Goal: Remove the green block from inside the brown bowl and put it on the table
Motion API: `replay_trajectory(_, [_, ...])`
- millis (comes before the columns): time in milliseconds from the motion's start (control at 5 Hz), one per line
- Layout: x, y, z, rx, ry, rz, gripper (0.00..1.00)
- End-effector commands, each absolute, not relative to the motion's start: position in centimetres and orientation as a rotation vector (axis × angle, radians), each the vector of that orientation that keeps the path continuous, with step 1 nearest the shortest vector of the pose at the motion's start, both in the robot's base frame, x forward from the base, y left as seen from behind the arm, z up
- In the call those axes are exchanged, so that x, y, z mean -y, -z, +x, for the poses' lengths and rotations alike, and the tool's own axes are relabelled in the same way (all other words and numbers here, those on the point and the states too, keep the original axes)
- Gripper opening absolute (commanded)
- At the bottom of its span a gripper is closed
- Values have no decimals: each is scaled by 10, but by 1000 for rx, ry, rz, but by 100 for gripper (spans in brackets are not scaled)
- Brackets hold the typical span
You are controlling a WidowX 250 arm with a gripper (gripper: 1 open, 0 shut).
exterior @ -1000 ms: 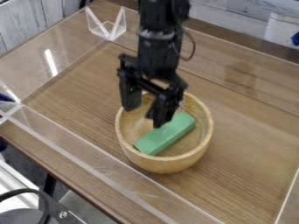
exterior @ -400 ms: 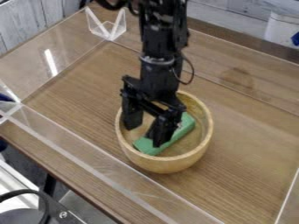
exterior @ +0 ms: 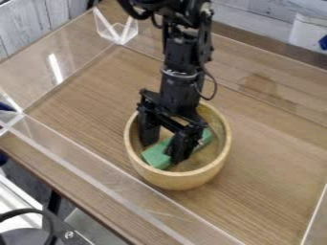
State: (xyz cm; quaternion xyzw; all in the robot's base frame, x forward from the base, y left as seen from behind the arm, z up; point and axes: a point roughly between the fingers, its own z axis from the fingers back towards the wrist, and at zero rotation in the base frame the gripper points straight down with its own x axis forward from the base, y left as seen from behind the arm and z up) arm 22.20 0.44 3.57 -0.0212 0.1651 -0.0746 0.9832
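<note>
Well, from the camera, the gripper [exterior: 166, 144] was down inside the brown bowl [exterior: 215, 161], fingers spread wide around the green block [exterior: 159, 154], which lay on the bowl's floor, partly hidden by them.

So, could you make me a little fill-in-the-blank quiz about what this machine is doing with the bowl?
1. The brown bowl stands on the ____.
2. The block inside the bowl is coloured ____.
3. The robot's gripper, coloured ____, reaches down into the bowl.
4. The block has not yet been taken ____ of the bowl.

Missing words: table; green; black; out
</note>
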Motion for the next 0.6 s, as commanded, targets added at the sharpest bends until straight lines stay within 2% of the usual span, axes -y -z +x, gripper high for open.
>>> replay_trajectory(0, [-5,-46,235,-295,157,-10,100])
replay_trajectory(400, [0,-54,236,-205,174,-59,100])
